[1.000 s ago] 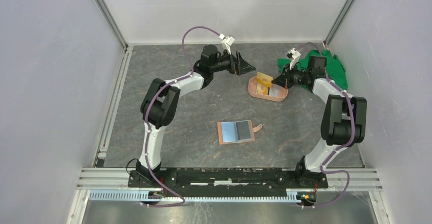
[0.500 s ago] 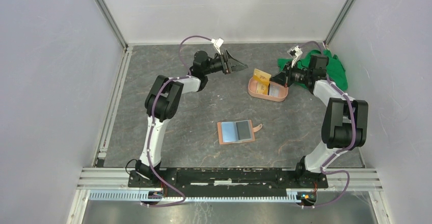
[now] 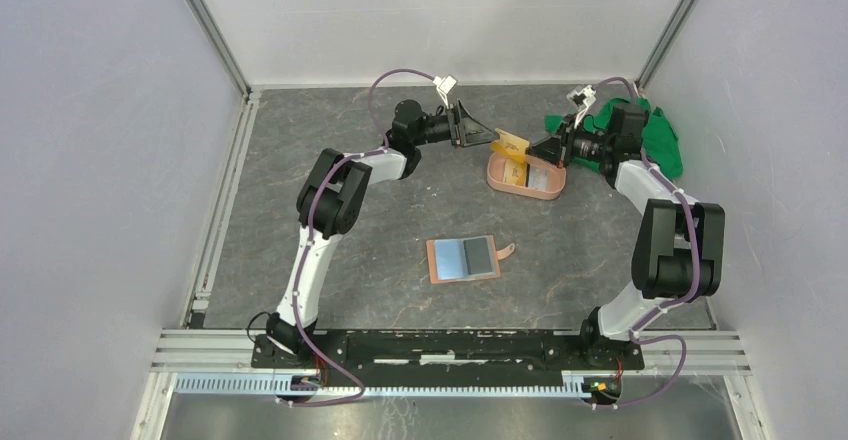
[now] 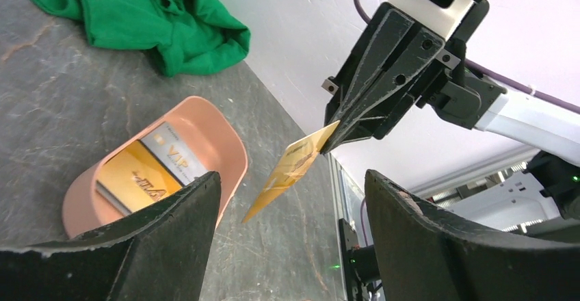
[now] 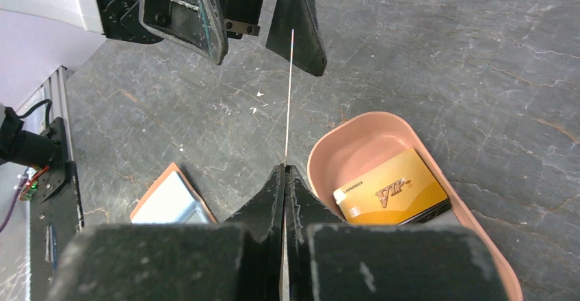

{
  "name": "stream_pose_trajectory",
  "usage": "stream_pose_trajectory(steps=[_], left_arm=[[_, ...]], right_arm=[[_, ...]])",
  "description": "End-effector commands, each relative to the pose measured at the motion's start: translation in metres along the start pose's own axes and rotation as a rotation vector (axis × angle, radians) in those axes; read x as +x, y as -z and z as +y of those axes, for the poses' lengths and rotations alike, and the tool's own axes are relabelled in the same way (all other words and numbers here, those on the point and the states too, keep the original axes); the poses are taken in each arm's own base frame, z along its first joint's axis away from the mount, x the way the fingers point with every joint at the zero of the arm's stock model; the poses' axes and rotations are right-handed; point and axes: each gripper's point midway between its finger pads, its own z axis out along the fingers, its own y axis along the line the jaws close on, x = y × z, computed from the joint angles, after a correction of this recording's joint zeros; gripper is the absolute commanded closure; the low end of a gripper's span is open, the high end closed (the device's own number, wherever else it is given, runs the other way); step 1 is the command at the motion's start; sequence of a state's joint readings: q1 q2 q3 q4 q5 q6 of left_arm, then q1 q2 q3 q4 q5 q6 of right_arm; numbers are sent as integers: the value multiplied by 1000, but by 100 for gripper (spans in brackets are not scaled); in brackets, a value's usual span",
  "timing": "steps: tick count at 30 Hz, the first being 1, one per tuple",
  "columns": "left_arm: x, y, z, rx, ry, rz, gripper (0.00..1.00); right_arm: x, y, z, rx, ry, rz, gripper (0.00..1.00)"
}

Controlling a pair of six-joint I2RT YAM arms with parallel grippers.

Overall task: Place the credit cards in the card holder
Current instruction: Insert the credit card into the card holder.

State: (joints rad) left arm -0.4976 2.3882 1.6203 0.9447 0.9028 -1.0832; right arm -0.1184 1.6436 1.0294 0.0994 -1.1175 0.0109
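My right gripper (image 3: pixel 545 149) (image 5: pixel 285 171) is shut on one end of an orange-yellow credit card (image 3: pixel 512 145) (image 4: pixel 291 169) and holds it in the air over the left end of the pink tray (image 3: pixel 540 193). From the right wrist, that card is a thin edge-on line (image 5: pixel 288 89). My left gripper (image 3: pixel 480 132) (image 4: pixel 293 178) is open, and the card's free end lies between its fingers (image 4: pixel 164 246), apart from both. Further credit cards, one gold (image 5: pixel 393 195) and one grey-white (image 4: pixel 171 152), lie in the tray. The tan card holder (image 3: pixel 434 260) (image 5: pixel 147 198) lies open mid-table with a light blue and a grey card inside.
A crumpled green cloth (image 3: pixel 660 138) (image 4: pixel 157 14) lies at the back right behind the right arm. White walls and metal rails close in the grey stone-pattern table (image 3: pixel 330 250). The arms' bases sit on the black bar at the near edge.
The right gripper lifted the orange-yellow card up from the tray. The left gripper turned almost on the spot; its fingers now straddle the card's free end, and they have narrowed a little.
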Motion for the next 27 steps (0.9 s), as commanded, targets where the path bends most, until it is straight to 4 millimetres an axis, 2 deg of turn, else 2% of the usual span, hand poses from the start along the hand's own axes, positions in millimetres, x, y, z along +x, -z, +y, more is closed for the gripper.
stream_pose_trajectory(steps=[1, 6, 11, 13, 15, 16, 17, 21, 25, 26, 27], left_arm=[[1, -9, -16, 79, 4, 39, 19], [6, -12, -20, 117, 23, 66, 32], [7, -12, -23, 140, 37, 79, 51], [7, -12, -24, 145, 38, 83, 66], [6, -11, -28, 160, 33, 86, 94], [6, -11, -31, 171, 29, 87, 98], [4, -8, -42, 192, -1, 95, 98], [10, 8, -52, 159, -61, 135, 98], [34, 34, -56, -8, -136, 193, 98], [44, 42, -53, -78, -160, 231, 98], [47, 49, -60, -123, -265, 262, 98]], right_arm=[[-15, 1, 14, -41, 34, -35, 100], [-15, 1, 15, -45, 31, -37, 100], [-15, 1, 15, -44, 29, -37, 100], [-14, 1, 14, -43, 26, -36, 100], [-13, 0, 14, -42, 26, -32, 100], [-12, 1, 13, -42, 30, -26, 100], [-12, 3, 11, -41, 90, 10, 89], [-27, 20, 17, -27, 285, 119, 57], [-37, 37, 54, -101, 408, 140, 31], [-34, 39, 65, -120, 418, 135, 25], [-25, 41, 76, -142, 425, 137, 19]])
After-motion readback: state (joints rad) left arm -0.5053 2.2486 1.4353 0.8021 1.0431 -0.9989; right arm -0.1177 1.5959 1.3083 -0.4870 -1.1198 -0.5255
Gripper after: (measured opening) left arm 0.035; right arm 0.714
